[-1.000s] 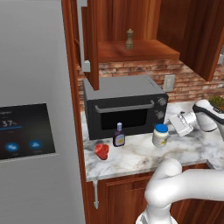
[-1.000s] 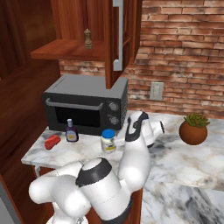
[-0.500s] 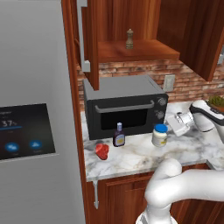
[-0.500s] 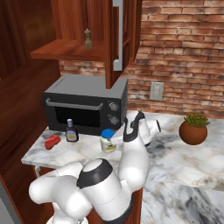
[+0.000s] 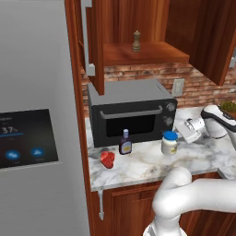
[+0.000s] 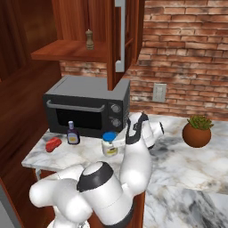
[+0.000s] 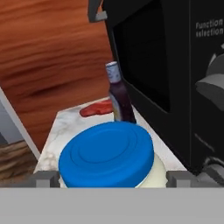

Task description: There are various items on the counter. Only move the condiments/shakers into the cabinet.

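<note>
My fingers (image 7: 113, 178) have come in low around the white jar with the blue lid (image 5: 169, 143). They stand wide, one on each side of it, and I am not squeezing it yet. A moment ago my hand hung a bit to the right of the jar; now it has slid closer. I cannot tell for sure if my fingers touch the jar's sides, because the bottom of my hand view is cut off.

The jar stands on the marbled counter (image 5: 147, 168) in front of the black microwave (image 5: 131, 115). The dark sauce bottle (image 5: 125, 142) is to its left, and the small red lumpy thing (image 5: 107, 159) is further left. The wooden pepper mill (image 5: 136, 41) already stands on the shelf of the open cabinet (image 5: 147, 53).

So one is put away, and I think the jar is next.
</note>
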